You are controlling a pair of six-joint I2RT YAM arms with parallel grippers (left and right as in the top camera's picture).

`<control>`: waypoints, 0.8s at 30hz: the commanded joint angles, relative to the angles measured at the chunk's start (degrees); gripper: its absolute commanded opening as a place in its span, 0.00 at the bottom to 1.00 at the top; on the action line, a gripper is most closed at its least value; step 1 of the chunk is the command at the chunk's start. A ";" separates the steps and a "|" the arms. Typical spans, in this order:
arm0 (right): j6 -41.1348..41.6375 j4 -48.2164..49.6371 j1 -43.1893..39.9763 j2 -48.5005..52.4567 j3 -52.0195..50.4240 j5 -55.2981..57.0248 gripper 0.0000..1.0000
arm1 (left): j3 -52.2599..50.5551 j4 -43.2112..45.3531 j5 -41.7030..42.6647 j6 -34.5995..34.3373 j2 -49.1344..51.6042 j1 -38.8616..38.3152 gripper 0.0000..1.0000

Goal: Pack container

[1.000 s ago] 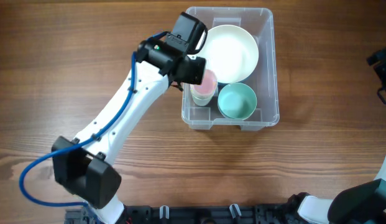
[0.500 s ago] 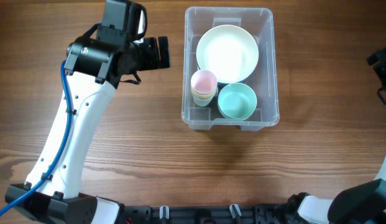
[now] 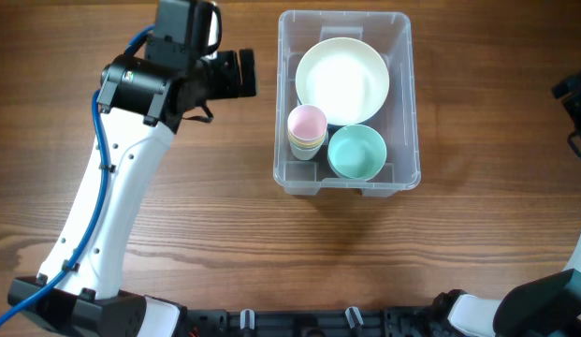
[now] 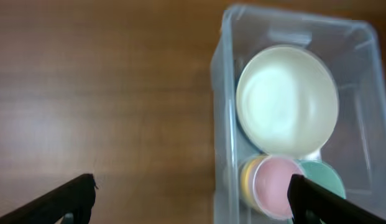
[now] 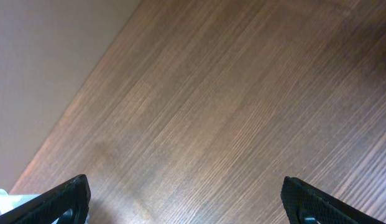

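The clear container sits on the wooden desk, right of centre in the overhead view. It holds a large white bowl, a teal bowl and a stack of cups topped by a pink one. The left gripper hovers above the desk just left of the container, its fingers spread wide and empty. The right gripper, likewise spread with nothing between its fingers, hangs over bare wood near a desk edge.

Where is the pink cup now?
Overhead, the pink cup sits stacked inside the container, by its left wall, beside the teal bowl and white bowl.
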 commanded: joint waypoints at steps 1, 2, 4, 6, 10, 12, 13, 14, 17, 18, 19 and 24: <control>0.35 0.09 0.20 0.26 0.28 -0.31 1.00 | 0.39 3.78 -0.70 5.51 -6.32 0.26 1.00; 0.35 0.07 0.20 0.26 0.28 -0.31 1.00 | 0.37 4.28 -0.66 7.93 -9.68 0.57 1.00; 0.35 0.09 0.20 0.26 0.28 -0.31 1.00 | 0.35 4.17 -0.87 8.04 -13.40 1.73 1.00; 0.35 0.07 0.20 0.26 0.28 -0.31 1.00 | -1.33 4.20 -0.85 8.04 -19.06 3.72 1.00; 0.35 0.07 0.20 0.26 0.28 -0.31 1.00 | -4.48 4.11 -1.14 8.04 -28.00 7.19 1.00; 0.37 0.09 0.20 0.28 0.28 -0.31 1.00 | -4.55 2.82 -1.16 8.04 -30.62 8.22 1.00; 0.33 0.07 0.20 0.28 0.28 -0.31 1.00 | -5.44 2.40 -1.31 8.04 -32.02 8.92 1.00; 0.35 0.09 0.20 0.26 0.28 -0.31 1.00 | -8.22 2.93 -1.31 8.02 -34.23 9.70 1.00; 0.37 0.09 0.20 0.26 0.28 -0.31 1.00 | -25.00 11.50 -1.25 8.00 -43.60 10.54 1.00; 0.37 0.07 0.20 0.26 0.28 -0.31 1.00 | -30.49 15.13 -1.05 8.00 -46.42 10.54 1.00; 0.35 0.09 0.20 0.26 0.28 -0.31 1.00 | -37.42 19.67 -0.81 7.98 -50.03 10.29 1.00; 0.37 0.07 0.17 0.26 0.28 -0.31 1.00 | -62.31 32.33 2.67 7.58 -65.33 8.68 1.00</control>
